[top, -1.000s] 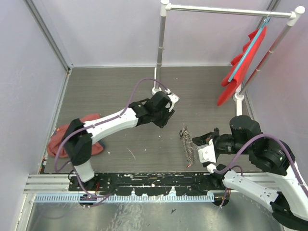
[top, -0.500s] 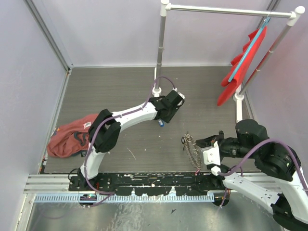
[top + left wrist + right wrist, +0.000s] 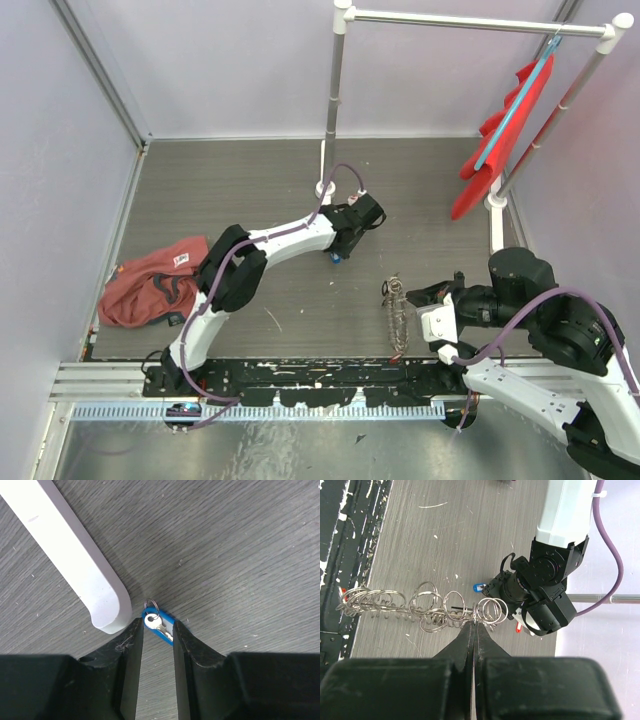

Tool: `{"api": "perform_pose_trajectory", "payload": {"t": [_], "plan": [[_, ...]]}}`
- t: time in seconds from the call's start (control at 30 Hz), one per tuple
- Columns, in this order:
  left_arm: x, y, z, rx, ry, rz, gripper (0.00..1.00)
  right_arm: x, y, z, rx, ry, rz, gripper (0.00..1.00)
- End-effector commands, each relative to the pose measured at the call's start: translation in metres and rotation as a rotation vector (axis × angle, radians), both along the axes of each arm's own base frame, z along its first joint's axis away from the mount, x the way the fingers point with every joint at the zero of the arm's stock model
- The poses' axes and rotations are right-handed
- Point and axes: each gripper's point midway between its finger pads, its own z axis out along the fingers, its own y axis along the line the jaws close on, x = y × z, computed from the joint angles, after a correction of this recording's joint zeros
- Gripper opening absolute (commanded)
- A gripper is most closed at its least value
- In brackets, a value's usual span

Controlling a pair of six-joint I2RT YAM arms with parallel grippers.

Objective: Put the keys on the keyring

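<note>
Right wrist view: the right tool is clenched on the keyring, its coil hanging above the bench. Only the left wrist view shows the blue key flat between the fingers of the left tool; whether they grip it is unclear. The left arm reaches far forward.

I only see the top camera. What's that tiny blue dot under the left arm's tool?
Observer: The left wrist view shows it's a blue key, a little silver key lying on a blue tag.
Operator: Is the tool holding it?
Observer: The left tool has a finger on each side of the tag, right at its edges. I can't tell if they squeeze it.
Operator: And the other arm?
Observer: The right wrist view shows the right tool shut on the keyring, pinching a coil near one end.
</note>
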Motion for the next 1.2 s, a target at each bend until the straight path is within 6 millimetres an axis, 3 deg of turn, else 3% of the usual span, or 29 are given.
{"api": "perform_pose_trajectory", "payload": {"t": [0.0,0.7,1.17], "plan": [[0.008,-0.006,0.006,-0.016,-0.019,0.018,0.36,0.001,0.007,0.015,0.048,-0.032,0.019,0.01],[0.012,-0.01,-0.012,0.015,-0.009,-0.003,0.31,0.0,0.009,0.01,0.038,-0.016,0.031,0.01],[0.019,0.006,-0.015,0.109,-0.053,-0.015,0.27,-0.001,0.012,0.006,0.035,0.0,0.049,0.01]]}}
